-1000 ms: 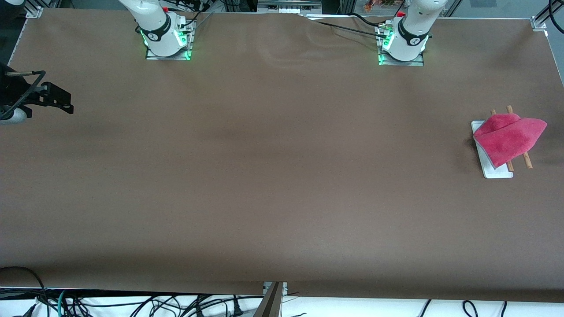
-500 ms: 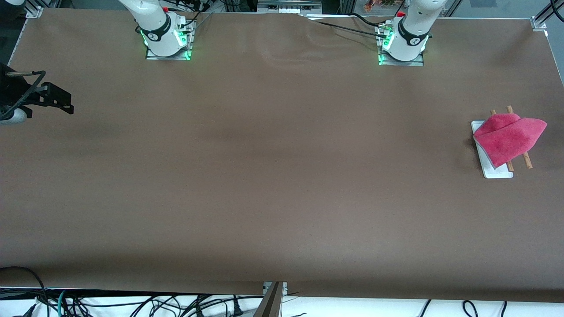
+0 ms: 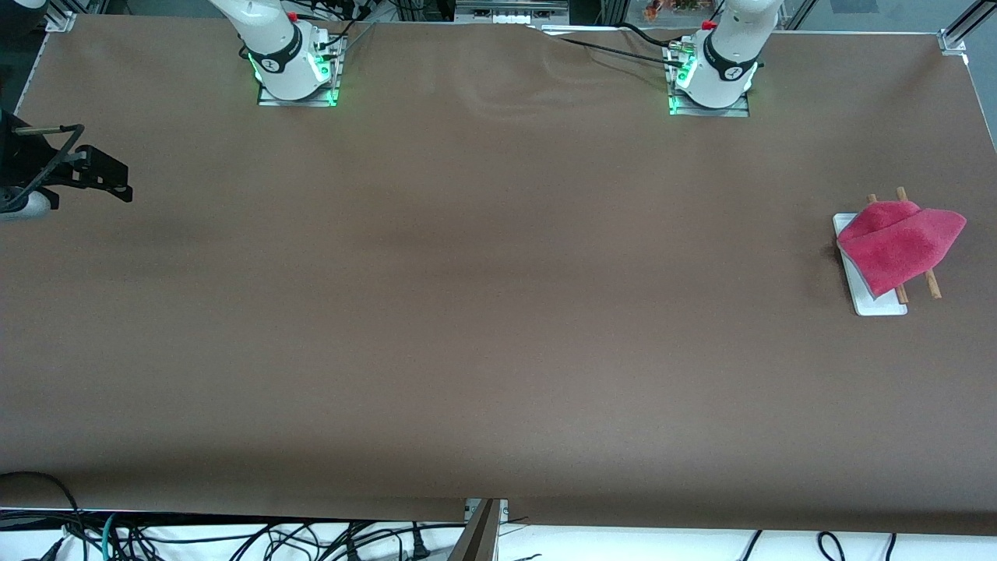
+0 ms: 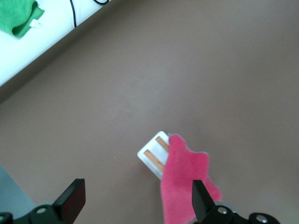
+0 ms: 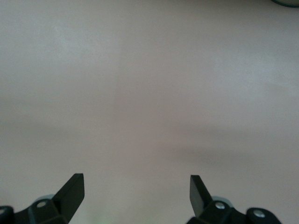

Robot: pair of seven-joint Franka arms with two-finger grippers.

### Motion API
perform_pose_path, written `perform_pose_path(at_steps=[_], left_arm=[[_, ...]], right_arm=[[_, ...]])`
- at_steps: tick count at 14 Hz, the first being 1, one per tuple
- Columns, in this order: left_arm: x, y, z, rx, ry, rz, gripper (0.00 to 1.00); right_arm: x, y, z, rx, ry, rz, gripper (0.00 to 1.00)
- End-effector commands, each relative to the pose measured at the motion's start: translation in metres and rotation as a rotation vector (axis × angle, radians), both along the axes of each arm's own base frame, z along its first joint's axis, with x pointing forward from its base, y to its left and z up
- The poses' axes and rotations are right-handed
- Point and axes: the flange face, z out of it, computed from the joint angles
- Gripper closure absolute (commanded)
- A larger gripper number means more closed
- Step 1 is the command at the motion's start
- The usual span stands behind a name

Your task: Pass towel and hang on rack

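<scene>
The pink-red towel [image 3: 896, 241] lies draped over the two brown rods of the rack [image 3: 876, 302], at the left arm's end of the table. One corner of the towel hangs past the rods. My left gripper [image 4: 138, 200] is out of the front view. In the left wrist view it hangs open high over the table, with the towel [image 4: 184, 182] and the rack [image 4: 152, 156] well below it. My right gripper [image 3: 117, 183] waits open over the right arm's end of the table. In the right wrist view the right gripper [image 5: 137, 193] has only bare brown tabletop under it.
The two arm bases [image 3: 296, 74] [image 3: 713, 82] stand along the table edge farthest from the front camera. A green cloth [image 4: 18, 16] lies on a white surface off the table's edge. Cables hang below the edge nearest the front camera.
The towel and rack have not moved. The left arm's lower link has shifted slightly at its base, and the right gripper has barely moved.
</scene>
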Motion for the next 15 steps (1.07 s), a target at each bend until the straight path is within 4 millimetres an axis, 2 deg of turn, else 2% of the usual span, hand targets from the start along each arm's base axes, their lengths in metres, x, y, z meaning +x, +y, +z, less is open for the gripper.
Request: perform_pose_path(at_steps=[1,5,6,8,11,13,15], left_arm=[[0.008,-0.061,0.008,0.056,0.078,0.106,0.0],[0.024,-0.154,0.014,0.1,0.165,0.222,0.0],[0.023,-0.164,0.011,0.102,0.194,0.252,0.0],[0.017,-0.191,0.014,0.106,0.228,0.303,0.0],[-0.004,-0.235,0.025,0.132,0.242,0.327,0.0],[-0.016,-0.273,0.028,0.145,0.257,0.375,0.0],[-0.022,-0.296,0.015,0.116,0.293,0.463,0.0]], right_arm=[[-0.001,-0.005,0.006,0.003,-0.008,0.009,0.0],[-0.001,-0.004,0.006,0.009,-0.008,0.008,0.0],[-0.001,-0.004,0.006,0.009,-0.008,0.006,0.0],[-0.001,-0.004,0.006,0.009,-0.008,0.006,0.0],[-0.001,-0.003,0.006,0.01,-0.008,0.009,0.0],[-0.001,-0.002,0.006,0.009,-0.008,0.011,0.0],[-0.001,-0.001,0.006,0.009,-0.008,0.012,0.0]])
